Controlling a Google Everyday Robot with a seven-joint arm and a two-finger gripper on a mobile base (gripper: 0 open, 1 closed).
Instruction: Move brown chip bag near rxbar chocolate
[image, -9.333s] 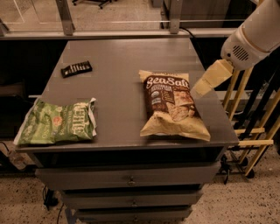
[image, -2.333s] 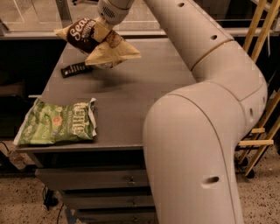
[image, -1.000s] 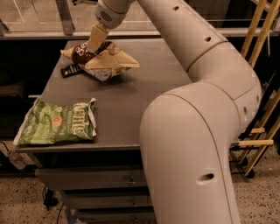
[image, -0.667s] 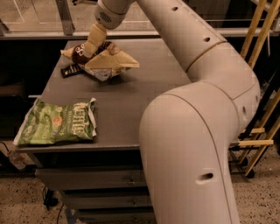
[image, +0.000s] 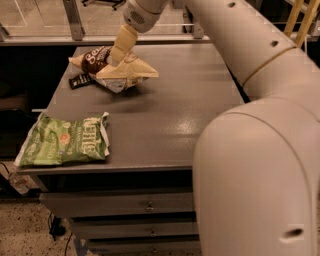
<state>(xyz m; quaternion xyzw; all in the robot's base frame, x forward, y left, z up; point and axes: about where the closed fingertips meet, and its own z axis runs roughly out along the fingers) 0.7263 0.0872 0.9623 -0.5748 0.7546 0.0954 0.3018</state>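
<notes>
The brown chip bag (image: 131, 71) rests crumpled and tented on the far left part of the grey table (image: 175, 105), its dark "Sea Salt" panel facing left. My gripper (image: 117, 56) comes down from above and is open over the bag's middle. The rxbar chocolate (image: 79, 80), a small flat black wrapper, lies just left of the bag, touching or partly under its edge.
A green chip bag (image: 65, 141) lies at the table's front left corner. My large white arm (image: 260, 150) fills the right side and hides the table's right edge. Drawers (image: 147, 205) sit below the tabletop. A rail runs behind the table.
The bag went from the table's right side to the far left: carried in the air, then lowered beside the bar. Over the last second the gripper has moved right, while the bag has barely moved.
</notes>
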